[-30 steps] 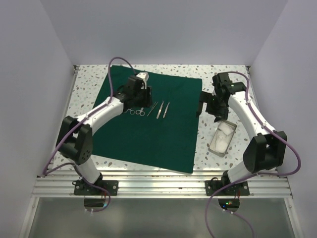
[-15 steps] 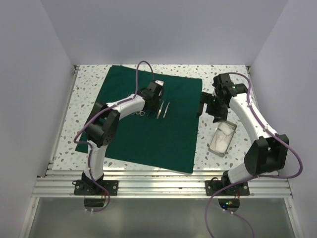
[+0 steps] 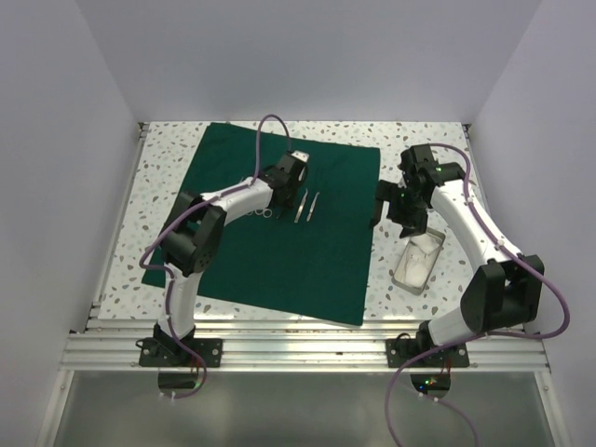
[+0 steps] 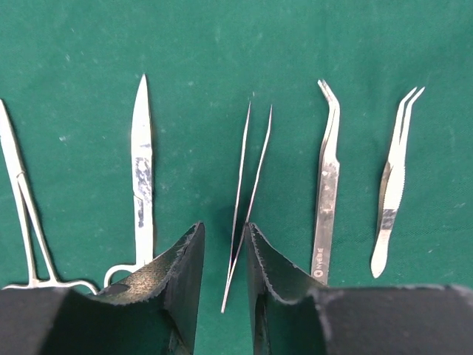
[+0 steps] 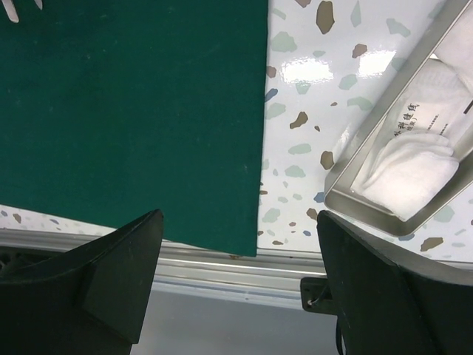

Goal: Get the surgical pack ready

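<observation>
You have the left jaws low over the dark green drape (image 3: 279, 265), narrowed but not closed. One finger (image 4: 181, 277) sits on either side of the near end of the thin straight tweezers (image 4: 250, 177), and green cloth shows between that finger and the steel. I cannot tell whether the other finger touches the tweezers.

The instruments lie side by side in a row on the far half of the drape, none touching its neighbour. To the left of the straight tweezers are the scissors (image 4: 140, 177) and a slim ring-handled instrument (image 4: 21, 207). To the right are angled tweezers (image 4: 327, 192) and a shorter curved pair (image 4: 392, 185).

The drape covers the left and middle of the worktop (image 3: 158, 186), running from near the far edge almost to the near edge.

Your right jaws stand wide and hold nothing. Their fingers (image 5: 118, 274) hang over the strip of bare worktop between the drape's right edge and the metal tray (image 3: 402, 275). The tray sits near the worktop's right edge, apart from the drape. It holds white gauze (image 5: 410, 174) and a printed white sachet (image 5: 429, 103).
</observation>
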### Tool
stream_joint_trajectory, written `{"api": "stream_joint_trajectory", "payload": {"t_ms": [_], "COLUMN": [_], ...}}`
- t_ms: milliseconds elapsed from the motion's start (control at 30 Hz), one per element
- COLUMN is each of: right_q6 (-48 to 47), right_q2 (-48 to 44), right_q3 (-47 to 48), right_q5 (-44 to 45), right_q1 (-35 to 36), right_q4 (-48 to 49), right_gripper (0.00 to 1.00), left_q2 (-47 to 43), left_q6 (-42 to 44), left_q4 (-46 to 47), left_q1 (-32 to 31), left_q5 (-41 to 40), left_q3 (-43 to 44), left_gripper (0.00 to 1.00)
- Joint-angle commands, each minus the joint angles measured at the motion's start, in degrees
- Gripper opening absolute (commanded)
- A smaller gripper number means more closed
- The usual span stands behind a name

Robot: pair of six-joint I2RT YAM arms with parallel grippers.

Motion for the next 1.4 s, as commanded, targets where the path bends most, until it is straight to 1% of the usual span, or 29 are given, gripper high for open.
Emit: {"api": "stream_joint_trajectory", "payload": {"t_ms": [0,133,267,300,367,400,467,533,567,600,667,767,800,833,900,933,1000,1033,1067,1133,1167,1200,1367], "right_q6": [0.32,0.06,-0.03,-0.03,-0.03,-0.03,-0.12,-0.2,-0.29,-0.29,0.32,1.9,2.16,2.6,4.97,6.02,10.32,11.82,14.88,17.62,19.38,19.92,21.32], "right_q2": [-0.11,-0.55,-0.55,-0.37,-0.2,-0.11,0.15,0.33,0.59,0.6,0.77,0.77,1.03,1.47,2.17,2.79,3.32,3.75,3.85,4.11,4.37,4.64,6.22], "right_q3": [0.5,-0.82,-0.82,-0.47,-0.12,0.06,0.32,0.41,0.41,0.41,0.15,1.28,1.64,1.99,2.61,2.61,2.17,1.91,1.21,0.5,-0.2,-0.38,-0.03], "right_q5": [-1.87,-2.05,-2.49,-2.57,-2.75,-2.93,-3.1,-3.45,-4.15,-5.03,-7.57,-9.51,-11.78,-12.5,-15.04,-15.58,-16.63,-17.33,-17.43,-17.34,-17.17,-16.82,-13.66], "right_q1": [0.05,0.13,0.05,0.13,0.05,0.05,0.13,0.05,0.13,0.13,0.14,0.31,0.31,0.48,0.84,1.1,2.15,2.68,3.9,5.05,6.19,6.81,9.01], "right_q4": [0.59,1.11,0.94,0.85,0.77,0.76,0.59,0.41,0.59,0.94,2.69,5.85,6.82,8.57,10.68,12.87,15.34,18.66,20.26,25.08,26.24,26.95,28.36], "right_gripper": [0.88,0.88,0.88,0.88,0.88,0.88,0.88,0.84,0.82,0.8,0.77,0.76,0.76,0.76,0.76,0.76,0.77,0.77,0.77,0.77,0.76,0.76,0.72], "left_q2": [-1.79,-2.15,-0.92,-0.65,-0.04,0.23,0.58,0.67,0.15,-0.29,-2.39,-5.39,-7.31,-8.37,-11.53,-12.59,-15.31,-16.02,-16.55,-17.09,-17.17,-17.26,-17.88], "left_q6": [-0.34,-0.69,-1.13,-1.13,-1.22,-1.13,-0.96,-0.78,-0.7,-0.61,-0.78,-1.74,-2.36,-3.06,-5.87,-7.36,-13.15,-15.44,-20.51,-24.58,-26.78,-27.15,-27.59], "left_q4": [2.49,3.38,2.59,2.41,2.15,2.14,2.23,2.06,2.14,2.14,1.97,0.04,-0.66,-1.45,-1.02,0.37,4.23,9.13,12.48,19.51,21.98,22.96,24.12], "left_q1": [-0.03,-0.3,-0.3,-0.3,-0.21,-0.21,0.14,0.32,0.4,0.49,0.84,0.84,0.93,1.02,0.93,0.93,1.19,1.02,1.11,1.02,1.02,0.93,0.84], "left_q5": [0.44,1.66,2.63,2.64,2.64,2.72,3.25,3.95,3.95,3.95,5.35,9.48,11.23,15.43,21.24,26.66,33.8,39.75,43.03,50.06,50.97,51.32,52.47], "left_q3": [-1.13,-1.57,-0.96,-0.87,-0.96,-0.96,-0.87,-0.87,-0.87,-0.87,-0.69,1.23,1.85,2.46,2.12,0.29,-3.05,-6.98,-9.2,-13.5,-14.31,-14.84,-15.72], "left_gripper": [0.33,0.36,0.35,0.32,0.29,0.25,0.21,0.12,0.03,0.0,0.0,0.0,0.0,0.0,0.0,0.0,0.0,0.0,0.0,0.0,0.0,0.0,0.0]}}
